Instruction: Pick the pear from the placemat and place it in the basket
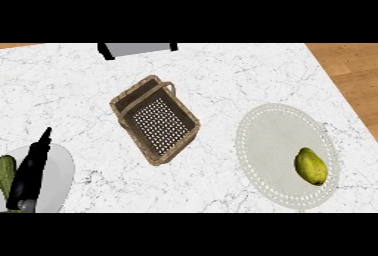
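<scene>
A yellow-green pear (311, 166) lies on its side on the round pale placemat (275, 135), toward the mat's lower right edge. The woven brown basket (190, 117) with a perforated bottom stands left of the mat at the counter's middle, and nothing is inside it. My left hand (29, 167) shows at the lower left, seen edge-on with straight fingers pointing up, far from the pear and holding nothing. My right hand does not show.
A white plate (60, 172) lies under my left hand, with a green vegetable (6, 172) at its left edge. A grey appliance (136, 49) stands at the counter's far edge. The marble counter ends at the right, beside wooden floor (351, 70).
</scene>
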Robot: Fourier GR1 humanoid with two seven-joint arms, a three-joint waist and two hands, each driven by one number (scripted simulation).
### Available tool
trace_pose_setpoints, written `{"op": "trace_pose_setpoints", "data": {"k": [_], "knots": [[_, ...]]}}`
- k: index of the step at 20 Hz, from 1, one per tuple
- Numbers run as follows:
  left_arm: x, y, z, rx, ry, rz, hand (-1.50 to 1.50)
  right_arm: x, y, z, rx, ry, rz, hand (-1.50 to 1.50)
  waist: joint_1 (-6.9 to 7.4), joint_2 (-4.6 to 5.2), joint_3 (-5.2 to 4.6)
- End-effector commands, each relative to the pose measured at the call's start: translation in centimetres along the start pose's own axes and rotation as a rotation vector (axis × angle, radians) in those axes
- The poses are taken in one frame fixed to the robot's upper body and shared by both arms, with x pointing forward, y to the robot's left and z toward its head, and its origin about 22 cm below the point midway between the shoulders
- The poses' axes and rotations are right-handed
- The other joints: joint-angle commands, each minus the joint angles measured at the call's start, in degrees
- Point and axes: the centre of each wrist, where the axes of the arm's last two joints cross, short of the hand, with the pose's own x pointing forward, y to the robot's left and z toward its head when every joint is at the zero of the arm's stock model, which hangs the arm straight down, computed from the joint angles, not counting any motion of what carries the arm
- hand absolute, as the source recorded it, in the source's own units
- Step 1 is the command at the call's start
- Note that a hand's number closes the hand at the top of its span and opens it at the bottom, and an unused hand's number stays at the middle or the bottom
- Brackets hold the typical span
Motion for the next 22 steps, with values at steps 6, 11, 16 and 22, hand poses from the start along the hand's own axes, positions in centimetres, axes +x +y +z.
{"op": "trace_pose_setpoints", "data": {"k": [6, 11, 16, 22], "knots": [[0.1, -0.7, 0.6, -0.083, -0.029, -0.065, 0.00, -0.6, -7.3, 10.4, 0.343, 0.235, 0.326, -1.50, 5.78, 1.47, -0.51], [1.4, -0.8, 0.8, -0.112, -0.054, -0.075, 0.00, 4.2, -10.7, 12.5, 0.405, 0.236, 0.402, -1.50, 7.42, 1.08, -0.19], [1.7, -1.5, 0.7, -0.146, -0.044, -0.073, 0.00, 9.7, -13.2, 13.2, 0.368, 0.276, 0.449, -1.50, 8.24, 1.39, -0.16], [2.3, -1.9, 0.9, -0.148, -0.071, -0.082, 0.00, 12.2, -14.1, 16.8, 0.354, 0.365, 0.474, -1.50, 10.22, 1.30, 0.03]]}}
